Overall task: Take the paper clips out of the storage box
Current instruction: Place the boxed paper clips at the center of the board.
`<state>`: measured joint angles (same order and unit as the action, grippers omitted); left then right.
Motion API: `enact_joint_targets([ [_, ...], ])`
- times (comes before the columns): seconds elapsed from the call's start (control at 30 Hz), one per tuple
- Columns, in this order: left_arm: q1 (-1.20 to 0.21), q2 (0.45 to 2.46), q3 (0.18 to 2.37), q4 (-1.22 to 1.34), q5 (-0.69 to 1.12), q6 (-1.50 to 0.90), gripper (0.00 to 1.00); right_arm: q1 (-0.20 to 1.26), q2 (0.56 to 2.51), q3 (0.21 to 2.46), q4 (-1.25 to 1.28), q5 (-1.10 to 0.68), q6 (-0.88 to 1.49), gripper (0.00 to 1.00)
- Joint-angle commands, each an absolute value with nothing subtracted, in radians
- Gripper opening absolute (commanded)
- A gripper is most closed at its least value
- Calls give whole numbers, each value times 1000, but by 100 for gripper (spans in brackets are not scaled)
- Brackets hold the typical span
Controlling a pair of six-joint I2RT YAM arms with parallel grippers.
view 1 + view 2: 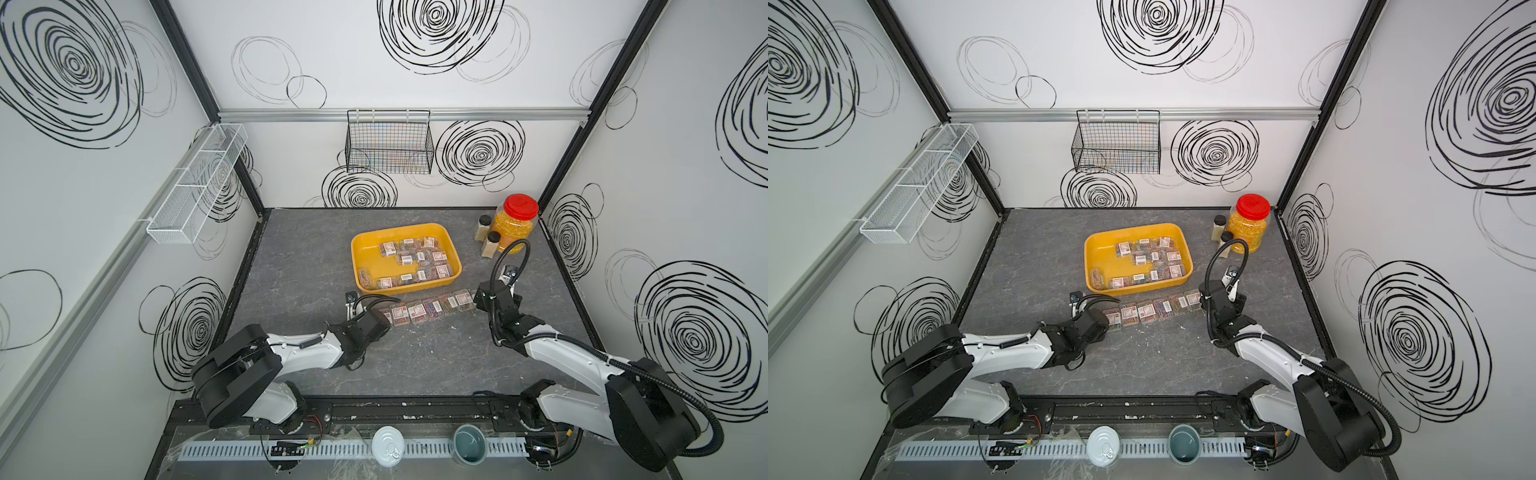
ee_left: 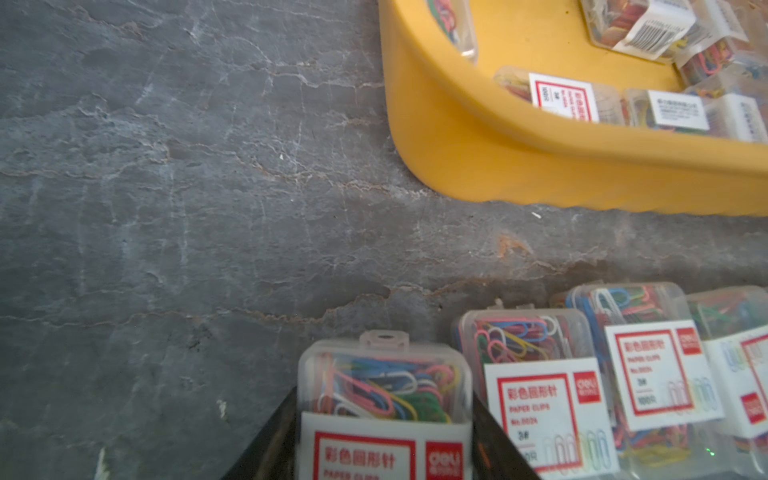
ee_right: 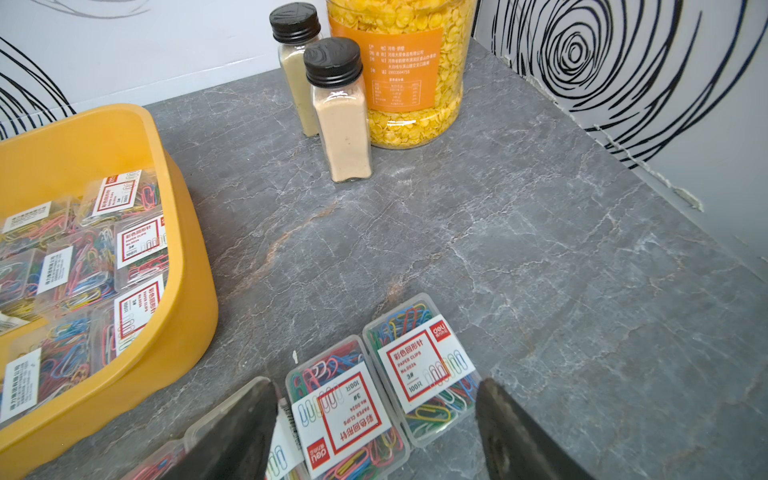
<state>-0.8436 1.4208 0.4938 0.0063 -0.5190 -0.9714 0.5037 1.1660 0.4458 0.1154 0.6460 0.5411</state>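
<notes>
The left fingers (image 2: 270,449) are seen pressed against both sides of one clear case (image 2: 384,386) of paper clips, at the left end of a row of cases (image 1: 428,309) laid along the grey surface (image 1: 316,365) just in front of the storage box (image 1: 368,249). The right fingers (image 3: 237,436) are held spread, with nothing pinched, over the last two cases (image 3: 424,365) at the row's right end. Many more cases (image 1: 419,259) are found inside the yellow box, crowded toward its right side. A red-lidded jar (image 1: 515,224) is spotted in the far right corner.
</notes>
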Motion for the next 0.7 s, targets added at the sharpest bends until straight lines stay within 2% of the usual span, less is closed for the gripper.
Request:
enact_joint_targets([
  [0.0,-833,1425,499,28,-540,-987,47,509,1171,446,118,663,538,78],
  [0.4,-831,1372,463,44,-523,-987,66,509,1174,448,118,663,539,78],
  [0.67,-832,1356,447,66,-497,-984,69,511,1170,446,118,664,538,78],
])
